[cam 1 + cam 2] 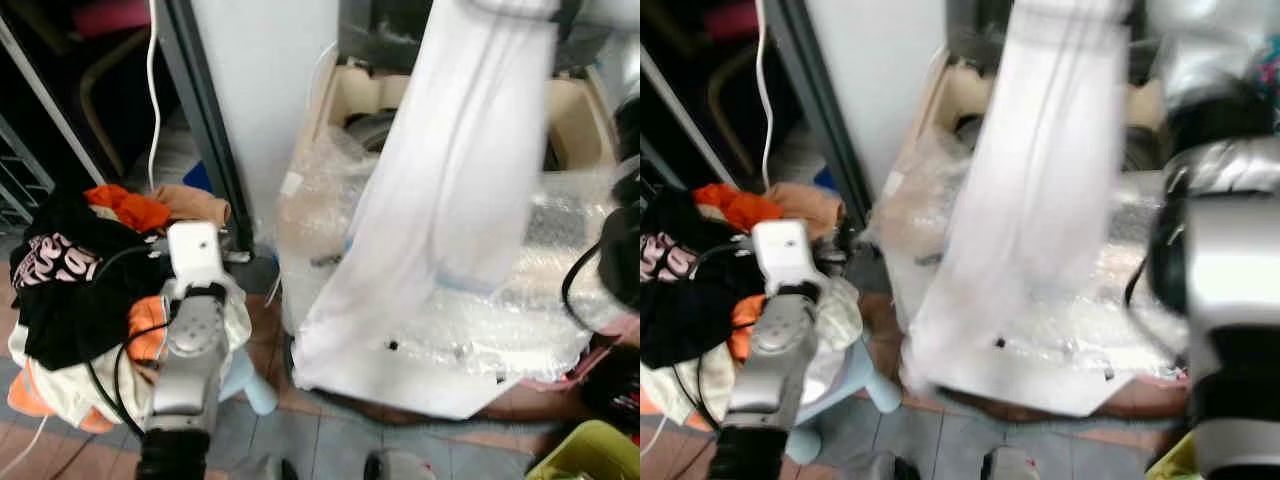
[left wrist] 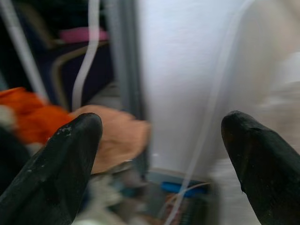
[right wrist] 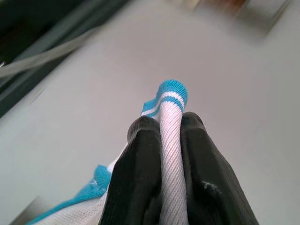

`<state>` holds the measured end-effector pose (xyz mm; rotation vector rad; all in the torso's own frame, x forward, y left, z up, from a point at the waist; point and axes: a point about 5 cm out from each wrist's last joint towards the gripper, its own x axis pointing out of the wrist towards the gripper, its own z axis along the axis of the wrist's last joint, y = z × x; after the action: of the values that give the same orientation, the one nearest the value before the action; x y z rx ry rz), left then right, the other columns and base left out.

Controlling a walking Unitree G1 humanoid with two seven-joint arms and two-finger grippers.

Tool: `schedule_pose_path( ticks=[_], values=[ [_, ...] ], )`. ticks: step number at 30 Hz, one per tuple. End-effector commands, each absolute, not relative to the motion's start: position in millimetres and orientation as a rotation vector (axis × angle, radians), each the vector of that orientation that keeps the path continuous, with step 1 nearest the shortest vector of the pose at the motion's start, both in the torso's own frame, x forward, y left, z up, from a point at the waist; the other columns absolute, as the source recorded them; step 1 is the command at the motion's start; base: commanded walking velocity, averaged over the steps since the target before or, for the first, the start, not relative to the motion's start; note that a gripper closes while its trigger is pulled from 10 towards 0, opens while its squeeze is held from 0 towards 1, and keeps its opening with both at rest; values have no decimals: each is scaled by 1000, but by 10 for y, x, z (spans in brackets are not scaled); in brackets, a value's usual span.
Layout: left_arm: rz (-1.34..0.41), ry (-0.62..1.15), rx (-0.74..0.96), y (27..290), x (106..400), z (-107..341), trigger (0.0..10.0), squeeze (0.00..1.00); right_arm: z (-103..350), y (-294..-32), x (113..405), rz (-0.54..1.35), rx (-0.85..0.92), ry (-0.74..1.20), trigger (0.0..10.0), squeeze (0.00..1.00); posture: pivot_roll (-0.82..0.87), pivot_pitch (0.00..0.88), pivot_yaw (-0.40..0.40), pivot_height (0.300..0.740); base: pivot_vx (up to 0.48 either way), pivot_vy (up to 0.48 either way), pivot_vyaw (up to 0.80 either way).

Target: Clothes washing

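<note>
Now the right hand [image 3: 171, 140] pinches the white garment with blue-striped trim [image 1: 450, 170], hanging lengthwise above the open cream top-loading washing machine [image 1: 575, 110], while the left hand [image 2: 161, 154] is wide.

pink lettering on the black garment [image 1: 55, 262] in the clothes pile, too blurred to read

A white cable [image 1: 153, 90] hangs down by the grey door frame [image 1: 205, 120]. A yellow-green bin [image 1: 592, 452] sits on the tiled floor [image 1: 300, 435].

White garment [image 1: 450, 180]: ribbed knit cloth w/ blue trim; washer [image 1: 540, 290] in glossy bubble wrap.
</note>
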<state>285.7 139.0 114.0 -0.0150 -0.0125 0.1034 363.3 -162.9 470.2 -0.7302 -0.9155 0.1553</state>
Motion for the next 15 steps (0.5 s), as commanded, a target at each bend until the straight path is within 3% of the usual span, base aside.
schedule_pose_path(
  ticks=[1, 3, 5, 8, 11, 15],
  values=[
    [119, -23, 0, 1395, 2847, 1154, 10000, 0, 4837, -1664, 3531, 89, -783, -1007, 10000, 0, -50, 0, 58, 740, 0, 0, 0],
    [170, -17, 33, 1438, 2848, 1138, 10000, 0, 4589, -1699, 3632, 128, -807, -949, 10000, 0, -52, 0, 57, 740, 0, 0, 0],
    [173, -19, 45, 1421, 2859, 1139, 10000, 0, 3831, -1675, 3889, 293, -794, -732, 10000, 0, -52, 0, 60, 740, 0, 0, 0],
    [152, -21, 49, 1393, 2860, 1149, 10000, 0, 2978, -1650, 3997, 438, -689, -482, 10000, 0, -55, 0, 71, 740, 0, 0, 0],
    [135, -18, 51, 1375, 2865, 1148, 10000, 0, 2482, -1621, 3959, 509, -619, -334, 10000, 0, -56, 0, 79, 740, 0, 0, 0],
    [125, -19, 55, 1363, 2867, 1150, 10000, 0, 2331, -1638, 3924, 539, -558, -274, 10000, 0, -54, 0, 79, 740, 0, 0, 0]
  ],
)
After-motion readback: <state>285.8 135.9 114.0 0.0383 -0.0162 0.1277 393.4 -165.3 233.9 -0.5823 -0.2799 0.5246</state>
